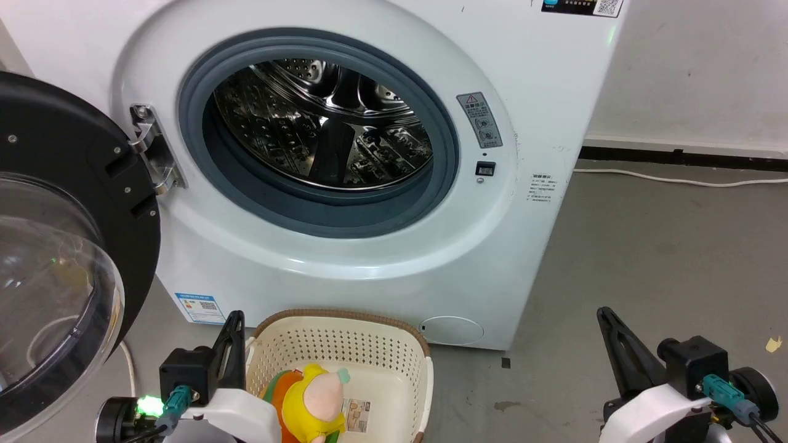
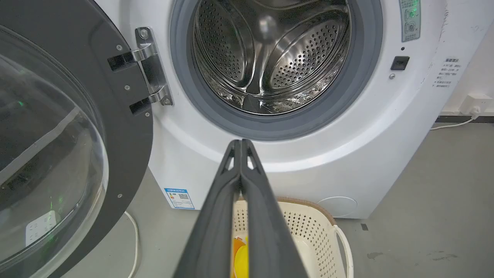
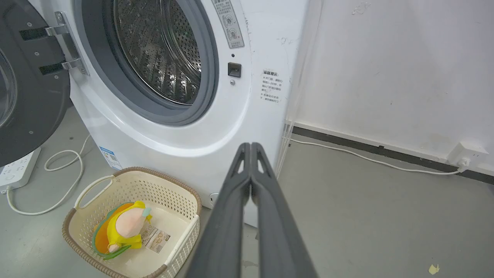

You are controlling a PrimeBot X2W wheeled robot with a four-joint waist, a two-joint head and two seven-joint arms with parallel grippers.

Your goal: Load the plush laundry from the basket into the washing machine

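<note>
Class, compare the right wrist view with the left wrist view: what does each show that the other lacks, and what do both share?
Right wrist view: the toy's pink head, a sticker in the basket, a yellow scrap on the floor, the shut right gripper.
Left wrist view: the door's broad clear dome, the shut left gripper; of the toy, just a yellow-orange sliver.
Both: washer, drum, hinge, basket rim.

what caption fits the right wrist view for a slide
Shut right tool before the open washing machine; plush laundry lies in the basket.
</note>
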